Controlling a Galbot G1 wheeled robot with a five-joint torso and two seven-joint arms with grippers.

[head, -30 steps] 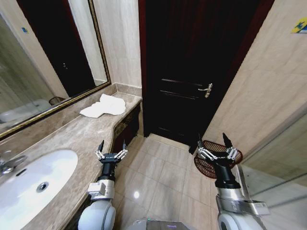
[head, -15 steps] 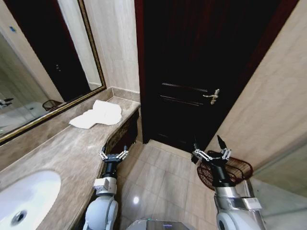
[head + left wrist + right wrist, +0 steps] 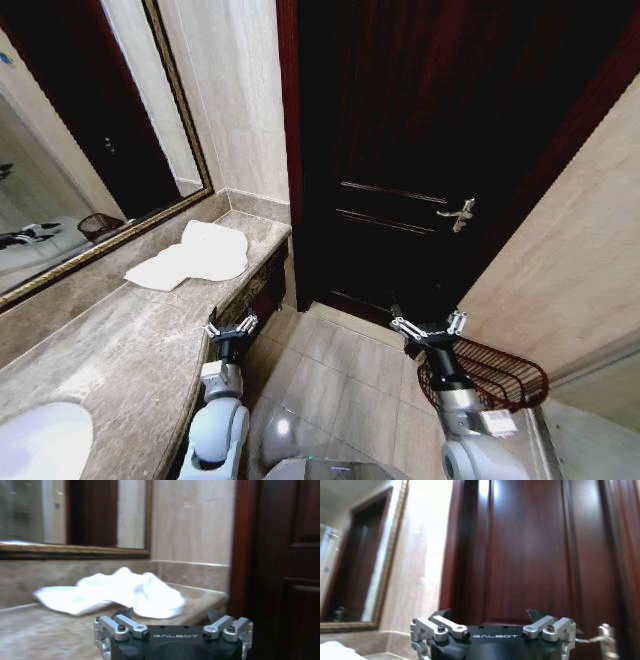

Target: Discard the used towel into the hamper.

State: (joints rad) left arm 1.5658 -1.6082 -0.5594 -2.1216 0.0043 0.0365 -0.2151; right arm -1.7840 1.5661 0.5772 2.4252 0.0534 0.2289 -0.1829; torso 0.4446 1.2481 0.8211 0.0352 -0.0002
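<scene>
Currently the white towel [image 3: 192,256] lies crumpled at the far end of the marble bench [image 3: 120,350], close to the wall corner below the gold-framed mirror [image 3: 80,150]. In the left wrist view the towel [image 3: 120,594] sits on the bench top just ahead of the left end effector [image 3: 170,614], apart from it.

The left end effector [image 3: 230,324] is held level at the near edge of the bench, beside its front, with its fingers spread wide and nothing between them. The right end effector [image 3: 429,325] is raised over the tiled floor [image 3: 340,370] on the right, its fingers also spread wide and empty; in the right wrist view it [image 3: 490,614] faces the dark wooden door [image 3: 535,555].

The hamper [image 3: 490,375], a dark reddish-brown wire basket, stands on the floor at the right, against the beige wall and just behind the right arm. It is well apart from the towel, with the door [image 3: 430,150] and its lever handle [image 3: 458,214] between them at the far side.
</scene>
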